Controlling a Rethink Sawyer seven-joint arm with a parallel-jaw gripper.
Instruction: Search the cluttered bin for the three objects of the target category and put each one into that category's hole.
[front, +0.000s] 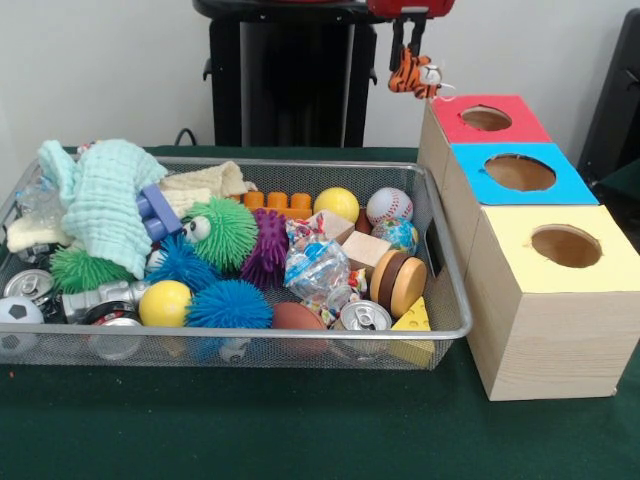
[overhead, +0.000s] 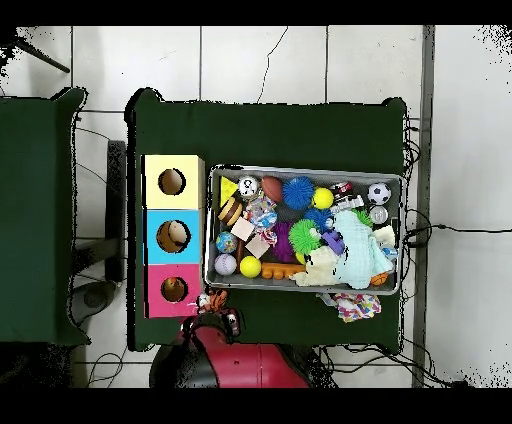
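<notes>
My gripper (front: 408, 48) hangs at the top of the front view, shut on a small orange striped tiger toy (front: 413, 75). The toy dangles just left of the red-topped box and a little short of its round hole (front: 486, 118). In the overhead view the gripper (overhead: 217, 308) and the tiger (overhead: 210, 299) sit between the red box's hole (overhead: 174, 290) and the bin's corner. The wire mesh bin (front: 452, 300) is full of clutter; it also shows in the overhead view (overhead: 305, 170). No yellow duck shows; it is hidden or out of view.
The blue-topped box (front: 560, 190) and yellow-topped box (front: 610, 265) stand in a row with the red one. The bin holds spiky balls (front: 228, 305), a yellow ball (front: 165, 303), cans (front: 363, 318), a mint cloth (front: 105, 200) and a baseball (front: 389, 205). A patterned cloth (overhead: 352, 306) lies outside the bin.
</notes>
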